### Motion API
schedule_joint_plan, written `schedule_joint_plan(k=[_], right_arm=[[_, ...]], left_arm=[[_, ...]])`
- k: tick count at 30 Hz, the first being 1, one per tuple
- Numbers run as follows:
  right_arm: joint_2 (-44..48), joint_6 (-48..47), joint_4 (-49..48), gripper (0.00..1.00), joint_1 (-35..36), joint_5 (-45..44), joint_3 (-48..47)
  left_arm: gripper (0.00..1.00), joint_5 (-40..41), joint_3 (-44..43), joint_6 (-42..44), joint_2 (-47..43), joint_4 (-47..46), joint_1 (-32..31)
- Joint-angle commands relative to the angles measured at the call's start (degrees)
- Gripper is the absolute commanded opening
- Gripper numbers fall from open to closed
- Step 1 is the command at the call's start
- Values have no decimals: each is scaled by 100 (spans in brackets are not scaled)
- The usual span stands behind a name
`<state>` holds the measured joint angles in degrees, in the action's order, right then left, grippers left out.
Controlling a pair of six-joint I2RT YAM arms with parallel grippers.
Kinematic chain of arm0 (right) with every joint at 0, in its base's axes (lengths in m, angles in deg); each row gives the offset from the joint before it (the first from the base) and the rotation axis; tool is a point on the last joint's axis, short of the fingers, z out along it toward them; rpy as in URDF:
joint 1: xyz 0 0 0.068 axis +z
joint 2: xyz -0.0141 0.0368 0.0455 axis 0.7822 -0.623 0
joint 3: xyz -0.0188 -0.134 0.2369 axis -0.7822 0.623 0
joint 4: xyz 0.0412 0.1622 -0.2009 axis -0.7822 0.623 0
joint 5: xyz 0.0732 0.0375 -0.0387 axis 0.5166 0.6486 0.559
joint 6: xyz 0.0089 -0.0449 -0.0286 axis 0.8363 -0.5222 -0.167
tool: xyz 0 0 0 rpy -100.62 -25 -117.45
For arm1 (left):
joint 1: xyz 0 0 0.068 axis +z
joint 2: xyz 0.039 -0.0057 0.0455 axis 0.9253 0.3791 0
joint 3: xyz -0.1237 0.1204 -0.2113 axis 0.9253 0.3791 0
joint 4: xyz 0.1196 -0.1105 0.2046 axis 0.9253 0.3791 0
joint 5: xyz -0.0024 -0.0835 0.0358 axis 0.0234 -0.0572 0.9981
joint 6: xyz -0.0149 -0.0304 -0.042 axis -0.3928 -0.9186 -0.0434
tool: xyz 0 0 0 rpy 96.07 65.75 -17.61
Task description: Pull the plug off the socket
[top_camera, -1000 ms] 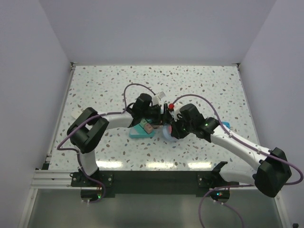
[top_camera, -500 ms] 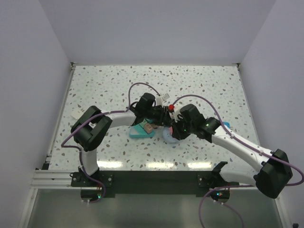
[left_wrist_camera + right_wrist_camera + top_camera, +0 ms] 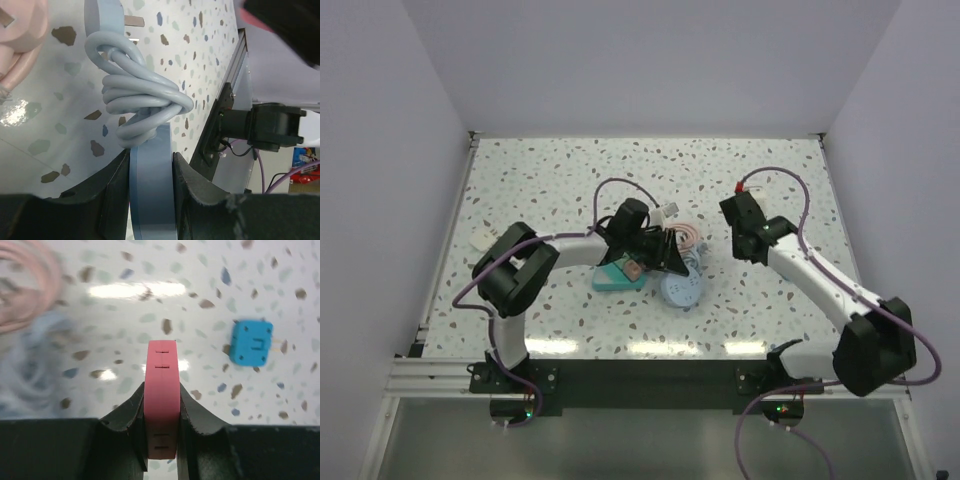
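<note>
Table (image 3: 540, 180) white, multicolour-speckled; cord (image 3: 140, 95) pale blue; slotted piece (image 3: 161, 390) pink-red; small cube (image 3: 251, 342) bright blue.

The left arm (image 3: 570, 250) is stretching rightward, the left gripper (image 3: 151, 165) pinching a blue piece (image 3: 151, 205); the right arm (image 3: 810, 275) is angling inward, the right gripper (image 3: 161, 395) pinching a red piece (image 3: 161, 362).

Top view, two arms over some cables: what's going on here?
The left gripper is shut on a flat light blue piece whose knotted blue cable lies on the table. The right gripper, off to the right and apart from it, is shut on a pink piece held over the table near a small blue cube. The two pieces are not joined. Which is plug or socket, I cannot tell.
</note>
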<state>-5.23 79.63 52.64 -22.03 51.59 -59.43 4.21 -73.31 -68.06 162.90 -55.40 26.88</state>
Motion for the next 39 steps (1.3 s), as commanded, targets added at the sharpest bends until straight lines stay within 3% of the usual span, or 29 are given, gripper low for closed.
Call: schedule_joint_plan(k=[1,6,11,15,17,20,22,24,25,36,37,39], right_arm=[[-670,833,396,0,-656,-933,-18],[-1550,1027,439,0,-1105,-1364,-369],[-2367,992,-43,0,-1721,-856,-308],[-2877,948,-212,0,-1958,-679,-334],[-3010,948,-334,1,-2037,-670,-308],[-3265,912,-405,9,-2231,-565,-308],[-3353,921,-423,32,-2318,-599,-308],[-3345,921,-458,36,-2363,-583,-290],[-3275,895,-493,46,-2372,-469,-282],[-1843,210,-555,92,-2354,1605,-132],[-1763,166,-467,98,-2354,1754,-141],[-1492,130,-388,98,-2302,1992,-141]], left_arm=[[0,-313,-420,-254,-750,-686,85],[0,178,-455,140,-1603,-21,663],[0,215,-25,326,-2350,543,2253],[0,232,239,738,-2571,1008,3666],[0,267,283,888,-2536,1133,4073],[0,293,485,1064,-2466,1327,4891],[0,442,564,1126,-2404,1388,5347],[0,723,669,1074,-2325,1240,5533],[0,846,679,1056,-2264,1239,5665],[0,2551,635,695,-1772,992,6351],[2,2639,626,695,-1702,993,6360],[11,2702,626,704,-1622,923,6369]])
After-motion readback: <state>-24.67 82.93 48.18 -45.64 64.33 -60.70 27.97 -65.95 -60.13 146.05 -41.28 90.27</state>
